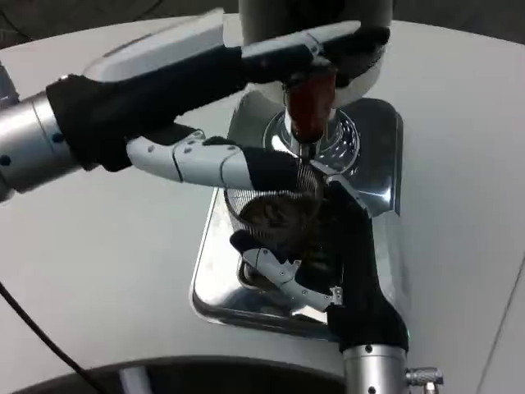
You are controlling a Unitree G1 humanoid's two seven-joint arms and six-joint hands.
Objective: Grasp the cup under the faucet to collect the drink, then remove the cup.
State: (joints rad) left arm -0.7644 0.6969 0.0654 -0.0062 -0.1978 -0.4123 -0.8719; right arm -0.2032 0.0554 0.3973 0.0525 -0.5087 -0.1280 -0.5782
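Note:
A clear ribbed cup (267,215) with brown liquid in it is held above the chrome drip tray (215,283), right under the chrome faucet (318,144). My right hand (328,254) reaches up from the bottom edge and grips the cup from its right and front side. My left hand (205,90) comes in from the left. Its long fingers (316,43) stretch over the top of the red tap handle (310,105), and its thumb (221,164) lies below, just above the cup's rim. The handle stands between them, not clasped.
The dark drink dispenser (316,16) with its white base rises at the top centre. The round white table (98,246) runs out to the left and right of the tray. Its dark front edge curves along the bottom.

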